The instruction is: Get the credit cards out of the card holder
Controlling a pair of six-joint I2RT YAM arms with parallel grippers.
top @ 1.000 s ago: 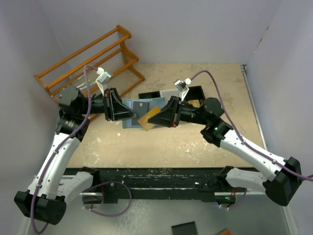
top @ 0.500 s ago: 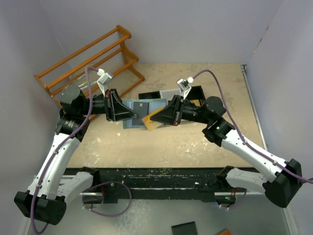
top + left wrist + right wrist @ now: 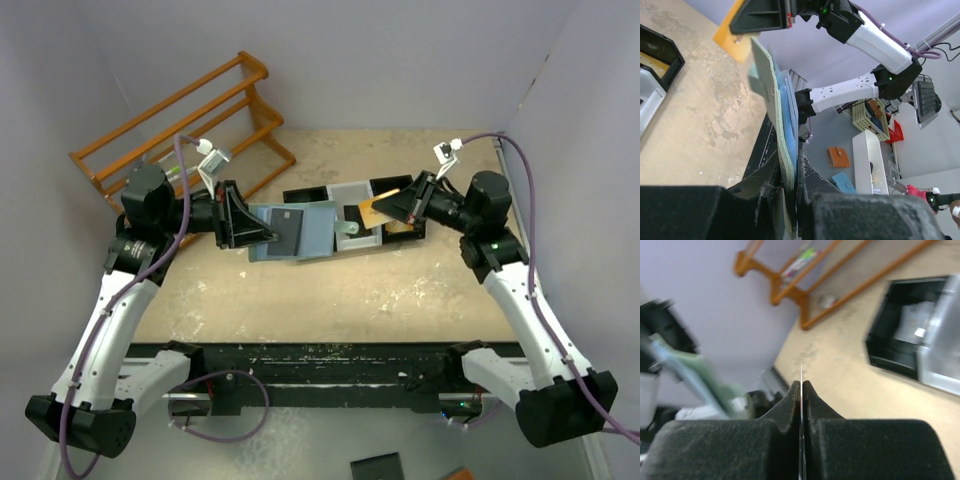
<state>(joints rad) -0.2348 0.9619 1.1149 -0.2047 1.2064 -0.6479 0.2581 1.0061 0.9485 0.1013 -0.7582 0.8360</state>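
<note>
My left gripper [image 3: 243, 219] is shut on the left edge of the open card holder [image 3: 305, 231] and holds it above the table; its light blue inside faces up. A dark grey credit card [image 3: 287, 223] sits in its slots. In the left wrist view the card holder [image 3: 781, 120] is edge-on between my fingers [image 3: 792, 182]. My right gripper [image 3: 408, 204] is shut on a tan credit card [image 3: 377, 209], held clear of the holder over the tray. In the right wrist view the card [image 3: 801, 371] is a thin edge between the closed fingers [image 3: 801, 385].
A black-and-white three-compartment bin tray [image 3: 352, 190] lies on the table behind the holder, under the tan card. An orange wooden rack [image 3: 180, 125] holding pens stands at the back left. Walls close in the table at the back and right.
My right gripper has pulled the tan card out of the card holder and carried it right and back, over the tray. My left gripper has kept the holder nearly still.
</note>
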